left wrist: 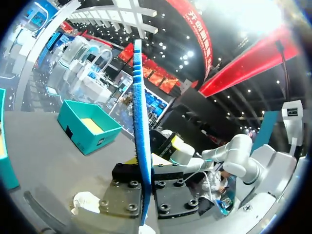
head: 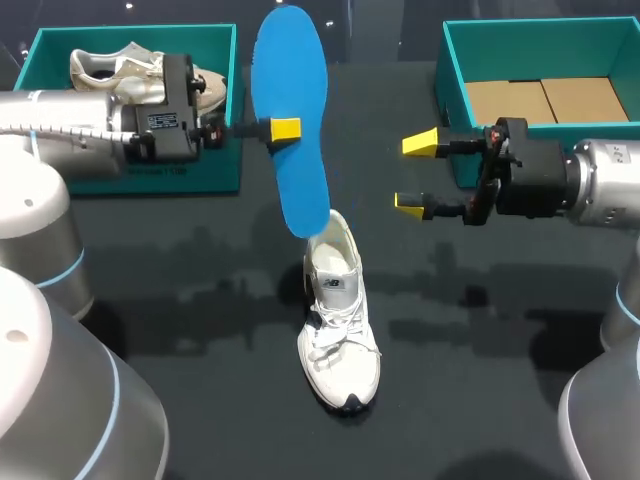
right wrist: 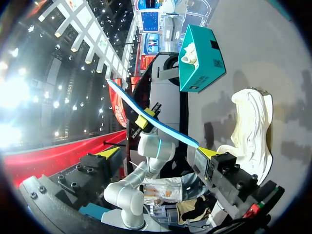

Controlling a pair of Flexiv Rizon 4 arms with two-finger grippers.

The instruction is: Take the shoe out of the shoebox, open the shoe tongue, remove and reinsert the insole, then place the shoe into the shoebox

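The left gripper (head: pixel 278 130), upper centre-left of the head view, is clamped on the insole (head: pixel 290 100). The insole is blue and stands upright on its long axis, reaching from the top edge of the frame down to the centre. In the left wrist view it is edge-on between the fingers.

The insole's lower tip overlaps the heel opening of the shoe (head: pixel 338 330) in the head view, but hangs well above it. The white shoe lies on the table (head: pixel 200 300) at frame centre, toe toward the bottom edge.

The right gripper (head: pixel 412 174), centre-right, has its fingers spread apart and holds nothing.

The left box (head: pixel 215 170), upper left, contains a second shoe (head: pixel 115 70). The right box (head: pixel 540 40), upper right, shows a bare cardboard floor.
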